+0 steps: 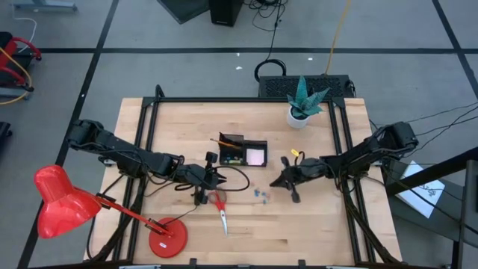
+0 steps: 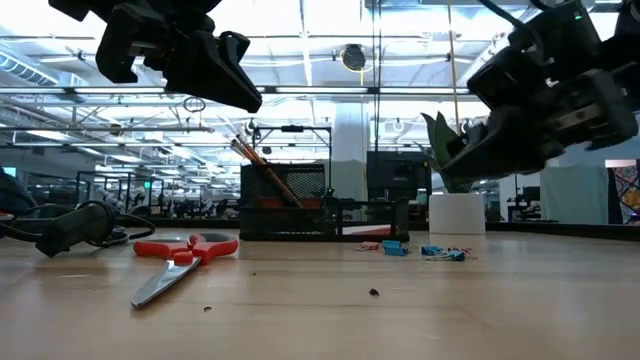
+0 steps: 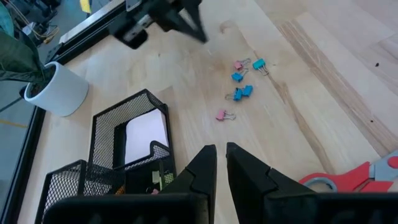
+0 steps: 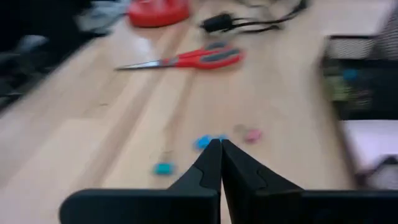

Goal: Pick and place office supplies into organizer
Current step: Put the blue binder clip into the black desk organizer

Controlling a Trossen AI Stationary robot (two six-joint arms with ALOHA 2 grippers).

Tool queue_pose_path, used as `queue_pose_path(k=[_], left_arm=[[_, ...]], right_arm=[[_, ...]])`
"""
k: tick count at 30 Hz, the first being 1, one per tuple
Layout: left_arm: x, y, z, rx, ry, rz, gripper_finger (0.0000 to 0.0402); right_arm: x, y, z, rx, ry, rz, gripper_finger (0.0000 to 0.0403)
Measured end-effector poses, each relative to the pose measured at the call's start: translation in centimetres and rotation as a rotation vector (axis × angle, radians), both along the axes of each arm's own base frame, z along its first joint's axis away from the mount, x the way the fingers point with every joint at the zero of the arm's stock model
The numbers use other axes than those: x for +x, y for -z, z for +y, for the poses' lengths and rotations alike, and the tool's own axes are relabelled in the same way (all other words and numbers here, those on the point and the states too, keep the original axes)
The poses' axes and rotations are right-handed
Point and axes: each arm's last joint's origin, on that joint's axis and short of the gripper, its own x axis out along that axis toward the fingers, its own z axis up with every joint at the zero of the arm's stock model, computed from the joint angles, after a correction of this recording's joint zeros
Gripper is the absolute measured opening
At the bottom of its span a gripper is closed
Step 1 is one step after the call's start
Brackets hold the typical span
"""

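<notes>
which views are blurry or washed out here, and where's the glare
Right wrist view: smeared throughout, the scissors and clips soft-edged. Low view: bright ceiling lights behind leave both arms as dark silhouettes; the organizer is dim. Left wrist view: sharp, clips crisp. High view: even light, soft shadows under the lamp.

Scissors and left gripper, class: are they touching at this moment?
Apart. The low view shows the scissors flat on the table while the left gripper hangs well above them, clear air between. The left wrist view shows its fingers holding nothing.
</notes>
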Motion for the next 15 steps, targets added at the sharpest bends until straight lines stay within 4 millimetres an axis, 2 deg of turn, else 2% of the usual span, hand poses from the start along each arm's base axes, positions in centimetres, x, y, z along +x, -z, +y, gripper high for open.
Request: queue_pose_path(k=[5,11,15], left_arm=[[0.0,0.0,0.0,-0.001,-0.001,0.0,0.0047],[-0.01,0.01,0.0,-0.001,-0.001,0.001,0.0047],[0.0,0.0,0.0,0.008,0.006,0.001,0.0047]], right_arm=[[-0.14,0.27,0.11,0.037,-0.029,0.04,0.0003],[-0.04,0.28,-0.2,-0.028,0.075,0.023,0.0004],[-0.04,0.29,-0.18,-0.031,0.072,0.022,0.0004]])
